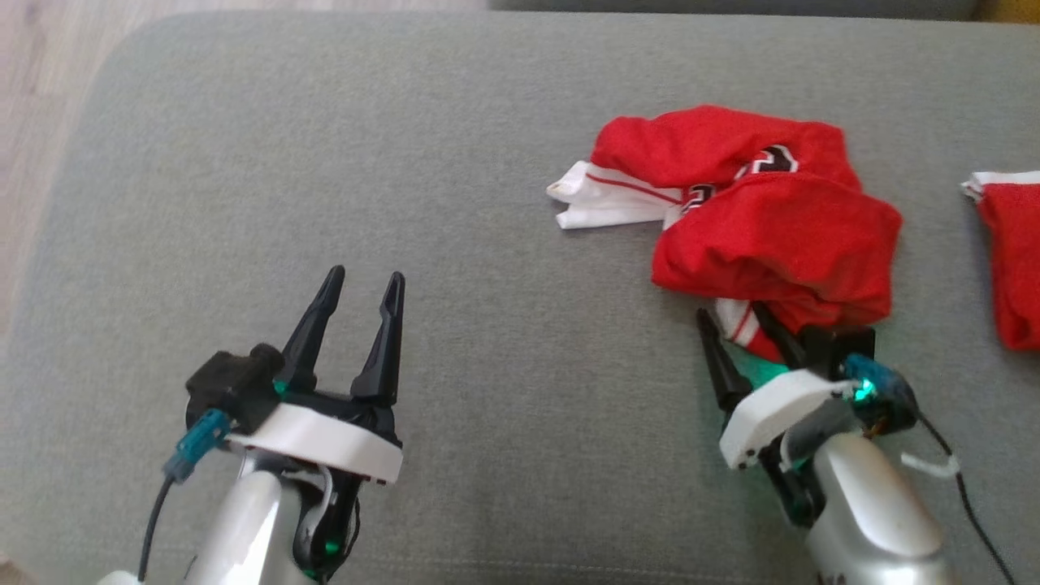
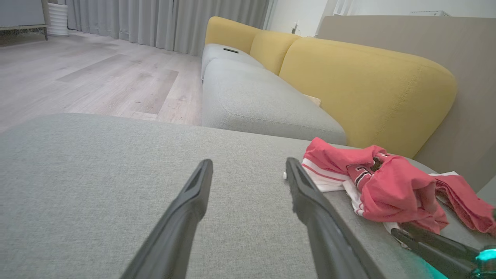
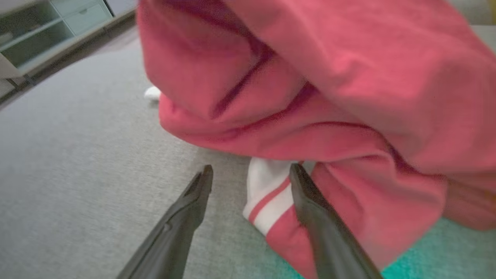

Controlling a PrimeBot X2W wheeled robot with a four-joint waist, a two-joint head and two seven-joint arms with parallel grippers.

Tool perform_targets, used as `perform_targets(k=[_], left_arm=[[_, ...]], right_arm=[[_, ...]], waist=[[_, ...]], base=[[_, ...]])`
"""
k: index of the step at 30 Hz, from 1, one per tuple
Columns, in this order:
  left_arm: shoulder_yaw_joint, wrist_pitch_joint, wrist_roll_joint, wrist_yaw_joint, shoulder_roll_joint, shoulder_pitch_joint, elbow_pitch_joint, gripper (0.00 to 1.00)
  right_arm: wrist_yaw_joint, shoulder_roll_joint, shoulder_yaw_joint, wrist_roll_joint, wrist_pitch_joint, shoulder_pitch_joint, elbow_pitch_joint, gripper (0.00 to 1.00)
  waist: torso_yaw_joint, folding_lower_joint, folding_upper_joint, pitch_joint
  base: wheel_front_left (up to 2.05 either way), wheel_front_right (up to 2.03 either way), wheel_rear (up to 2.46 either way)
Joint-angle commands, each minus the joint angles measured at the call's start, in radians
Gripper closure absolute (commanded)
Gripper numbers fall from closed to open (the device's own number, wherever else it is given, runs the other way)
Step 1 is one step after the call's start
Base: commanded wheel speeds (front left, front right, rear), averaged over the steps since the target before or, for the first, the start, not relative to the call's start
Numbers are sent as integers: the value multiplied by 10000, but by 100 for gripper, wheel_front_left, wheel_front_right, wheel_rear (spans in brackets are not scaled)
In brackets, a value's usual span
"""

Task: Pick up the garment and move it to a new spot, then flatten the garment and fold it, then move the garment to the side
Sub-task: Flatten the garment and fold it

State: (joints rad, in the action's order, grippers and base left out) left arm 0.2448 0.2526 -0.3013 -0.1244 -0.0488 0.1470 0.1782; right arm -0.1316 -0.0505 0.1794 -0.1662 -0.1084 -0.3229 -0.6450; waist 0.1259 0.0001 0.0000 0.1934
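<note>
Red garment (image 1: 772,236) sits bunched toward the far right edge of the grey cushion (image 1: 487,366). Right gripper (image 3: 252,170) is spread wide around its striped hem (image 3: 267,193). I'd push in deeper before pinching. Left gripper (image 1: 366,276) hovers wide too, near the front-left corner.

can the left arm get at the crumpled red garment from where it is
Probably yes: only bare grey cushion lies between the open left gripper and the garment. It is a long sideways reach, though, and the right gripper sits at the garment's near edge, so that side is crowded.
</note>
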Motion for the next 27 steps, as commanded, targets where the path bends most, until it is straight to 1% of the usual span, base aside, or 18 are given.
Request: perform_targets(k=[1,5,8,9,10,15,18,19,21,24,27], left_arm=[[-258,91,-58,-51,-17,410,-327,0],[-187,91,-152,-55,-16,454,-342,0],[-159,91,-197,-56,-16,470,-343,0],[-154,91,-207,-57,-16,471,-339,0],[-154,91,-212,-57,-16,472,-335,0],[-214,91,-210,-58,-15,485,-281,0],[-226,91,-224,-59,-15,497,-253,0],[-211,91,-249,-60,-15,493,-242,0],[-190,91,-260,-60,-15,481,-237,0],[-201,91,-243,-60,-15,444,-240,0],[-264,91,-188,-61,-15,399,-240,0]], right_arm=[[9,3,-23,300,65,-413,-66,0],[9,3,-310,703,221,-919,-825,0],[9,3,-472,797,514,-1234,-1423,0],[9,3,-489,788,582,-1329,-1588,66],[9,3,-470,757,619,-1415,-1727,100],[9,3,23,344,444,-1677,-1902,100],[9,3,825,-276,64,-1809,-1653,100],[9,3,1342,-740,-264,-1921,-1342,100],[9,3,1876,-1215,-589,-2060,-941,100],[9,3,2670,-1808,-949,-2311,-277,100],[9,3,3359,-2115,-1220,-2580,383,100]], waist=[[164,-1,0,124],[323,-1,0,246],[369,-1,0,292],[373,-1,0,299],[372,-1,0,302],[297,-1,0,251],[222,-1,0,143],[189,-1,0,47],[174,-1,0,-45],[174,-1,0,-170],[207,-1,0,-272]], base=[[0,0,0],[0,0,0],[0,0,0],[0,0,0],[0,0,0],[0,0,0],[0,0,0],[0,0,0],[0,0,0],[0,0,0],[0,0,0]])
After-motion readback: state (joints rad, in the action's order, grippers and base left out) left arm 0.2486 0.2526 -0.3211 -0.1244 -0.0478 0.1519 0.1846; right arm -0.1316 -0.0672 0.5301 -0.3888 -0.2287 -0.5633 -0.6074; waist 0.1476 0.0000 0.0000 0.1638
